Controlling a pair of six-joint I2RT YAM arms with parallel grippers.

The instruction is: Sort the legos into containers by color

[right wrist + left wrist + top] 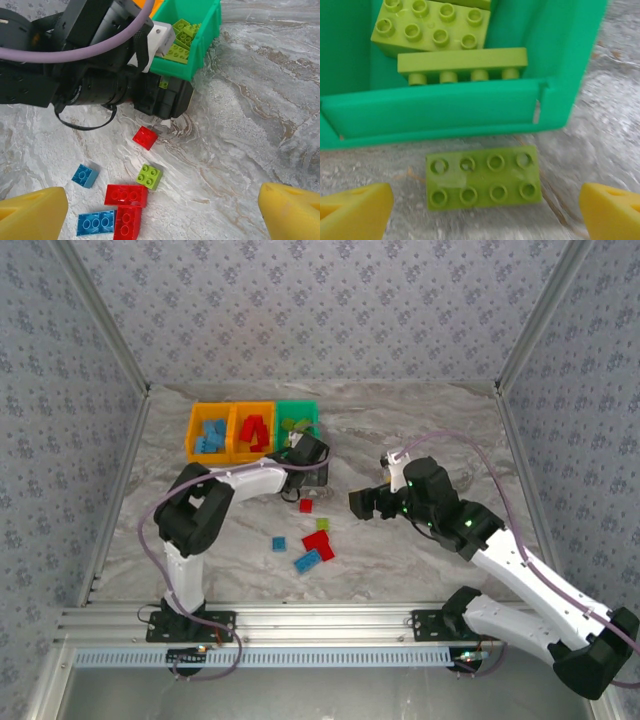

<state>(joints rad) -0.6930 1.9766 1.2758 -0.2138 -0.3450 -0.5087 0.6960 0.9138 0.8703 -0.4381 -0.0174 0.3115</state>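
A lime green lego, a flat eight-stud brick, lies on the table just outside the green container. My left gripper hangs over it, open, with a yellow fingertip on each side and neither touching it. More green legos lie inside that container. Two orange containers hold blue and red legos. My right gripper is open and holds nothing, above loose legos: a small red one, a green one, two red ones and two blue ones.
The left arm reaches across the right wrist view, just in front of the green container. Loose legos cluster at the table's middle, between the two arms. Patterned walls enclose the marble table.
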